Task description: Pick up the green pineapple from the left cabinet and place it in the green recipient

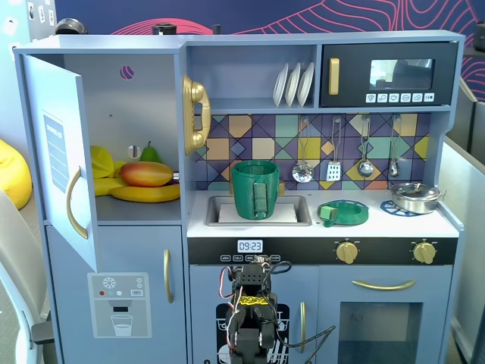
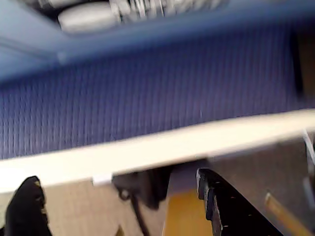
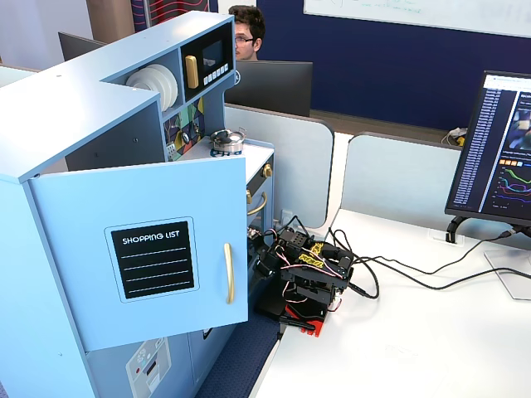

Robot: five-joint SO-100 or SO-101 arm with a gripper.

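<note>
The left cabinet (image 1: 144, 98) stands open, its blue door (image 1: 61, 152) swung out to the left. Inside lie an orange-red mango (image 1: 146, 174), a banana (image 1: 148, 194) and a smooth green pear tip (image 1: 150, 152) behind them. I cannot see the green pineapple in any view. The green recipient (image 1: 255, 189) stands upright in the sink, strap handle facing front. My arm (image 1: 250, 315) is folded low in front of the kitchen, far below both. In the blurred wrist view my gripper (image 2: 118, 199) is open and empty, its fingers (image 2: 216, 206) wide apart.
A flat green dish (image 1: 342, 212) and a small steel pan (image 1: 415, 196) sit on the counter right of the sink. The open door (image 3: 141, 249) juts over the white table (image 3: 415, 340) near the folded arm (image 3: 307, 278). Cables and a monitor (image 3: 498, 149) lie to the right.
</note>
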